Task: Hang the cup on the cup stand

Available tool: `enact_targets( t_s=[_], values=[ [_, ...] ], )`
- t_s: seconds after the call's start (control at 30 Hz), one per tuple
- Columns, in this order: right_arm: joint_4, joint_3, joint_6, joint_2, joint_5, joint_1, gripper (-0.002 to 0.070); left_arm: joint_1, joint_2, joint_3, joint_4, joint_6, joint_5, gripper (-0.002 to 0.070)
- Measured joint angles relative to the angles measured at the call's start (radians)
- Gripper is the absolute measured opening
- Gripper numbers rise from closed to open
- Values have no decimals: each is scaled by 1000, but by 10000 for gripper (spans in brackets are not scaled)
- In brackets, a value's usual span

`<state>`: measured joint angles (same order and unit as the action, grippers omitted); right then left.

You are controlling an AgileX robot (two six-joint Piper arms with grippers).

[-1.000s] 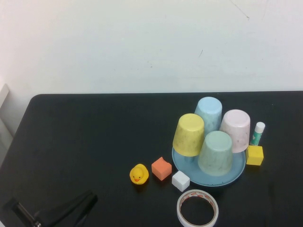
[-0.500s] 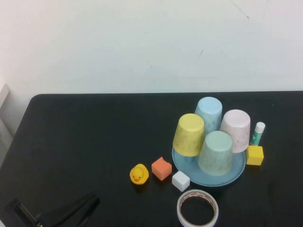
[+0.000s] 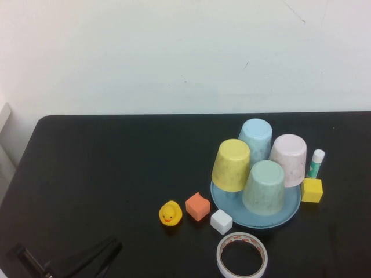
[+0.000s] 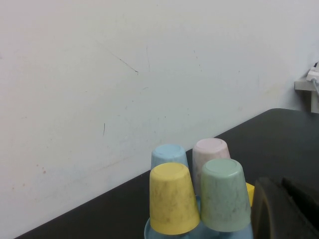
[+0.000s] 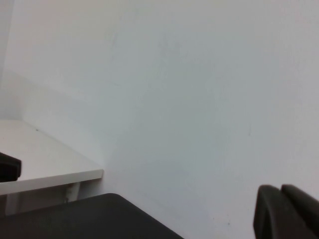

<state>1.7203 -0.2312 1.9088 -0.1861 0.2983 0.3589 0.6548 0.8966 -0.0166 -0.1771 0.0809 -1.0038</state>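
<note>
We note the black bench (image 3: pixel 116 168); cup stand (image 3: pixel 293 207) at its right bears the cup (image 3: pixel 264 187), upended, beside yellow cup (image 3: pixel 231 164), blue cup (image 3: pixel 255 138), pink cup (image 3: pixel 288 157). Left tool (image 3: pixel 107 251), closed and empty, sits near-left, well apart. Right tool (image 5: pixel 284 211) closed, empty. Tape roll (image 3: pixel 242 255), duck (image 3: pixel 170 213) between.

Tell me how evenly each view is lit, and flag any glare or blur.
High view: soft even light, faint sheen on the black table, no harsh glare. Left wrist view: the cup reads clearly, left gripper blurred, shut. Right wrist view: flat white wall, right gripper a dark blur, shut.
</note>
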Motion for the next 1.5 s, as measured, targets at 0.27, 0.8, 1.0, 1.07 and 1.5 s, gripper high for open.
enact_targets(
  t_s=[0.27,0.8,1.0,1.07,1.5],
  values=[
    [0,17,20,0,-103,0,-1,0,0,0,0,0,14,0],
    [-784,71,-584,2,-451,-79,-1,0,0,0,0,0,22,0],
    [-1596,96,-1537,63,-128,-281,-1,0,-2,0,0,0,27,-1],
    [-1679,97,-1633,94,-5,-337,-1,0,-2,0,0,0,34,-1],
    [-1866,254,-1855,198,19,-411,-1,0,-2,0,0,-1,42,-1]
  ],
)
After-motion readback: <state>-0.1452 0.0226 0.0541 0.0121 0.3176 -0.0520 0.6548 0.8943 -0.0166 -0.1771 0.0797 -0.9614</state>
